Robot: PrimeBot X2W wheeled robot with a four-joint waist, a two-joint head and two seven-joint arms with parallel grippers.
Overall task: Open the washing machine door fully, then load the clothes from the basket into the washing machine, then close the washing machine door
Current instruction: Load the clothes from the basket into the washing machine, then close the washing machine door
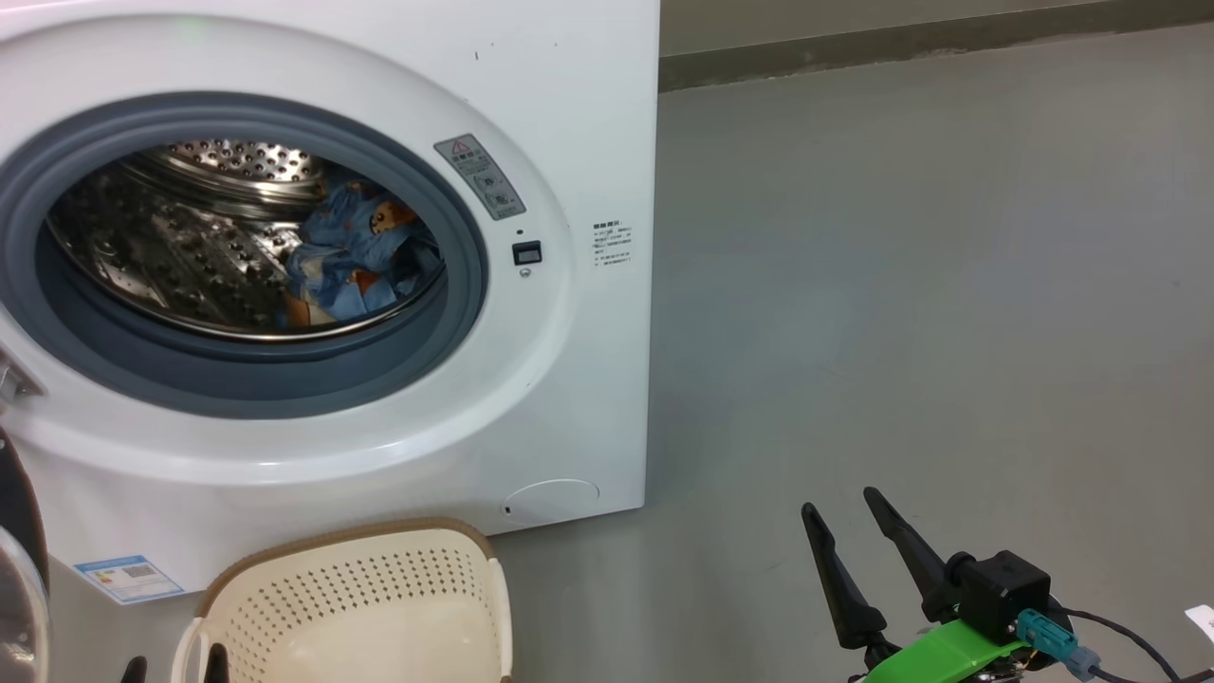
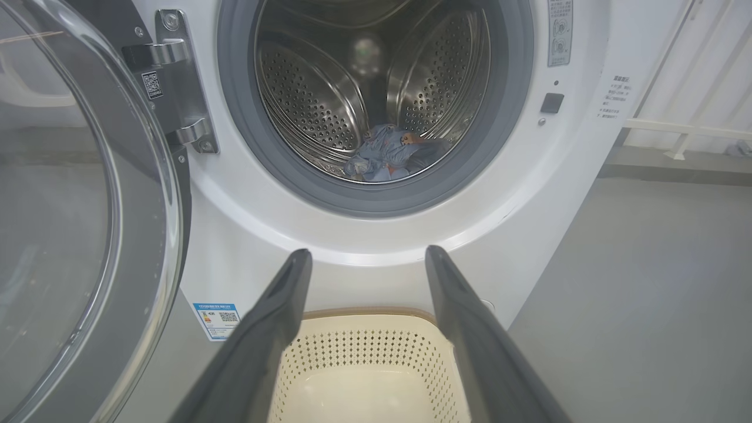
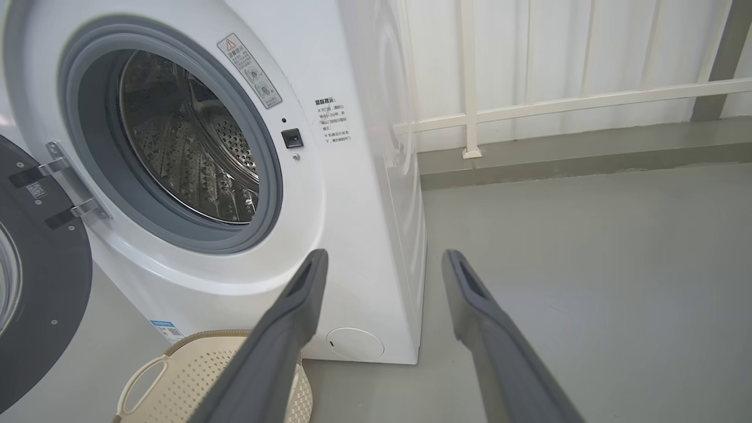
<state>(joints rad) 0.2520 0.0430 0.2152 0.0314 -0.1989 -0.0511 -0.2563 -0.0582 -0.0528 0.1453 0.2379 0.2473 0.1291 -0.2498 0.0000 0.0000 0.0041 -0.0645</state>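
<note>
Door (image 2: 76, 223): swung wide on its hinge (image 2: 182, 88), left of the drum (image 2: 305, 106); likely stiff and weighty, glass fragile, so push the black rim (image 3: 64, 282).
Clothes (image 1: 351, 251): soft heap inside drum.
Grippers: left gripper (image 2: 367, 252) and right gripper (image 3: 385, 254) spread wide, empty.

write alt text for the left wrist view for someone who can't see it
The washing machine stands with its door swung wide to the left, and blue printed clothes lie low in its steel drum. The open left gripper hovers over a cream perforated basket with nothing showing inside.
</note>
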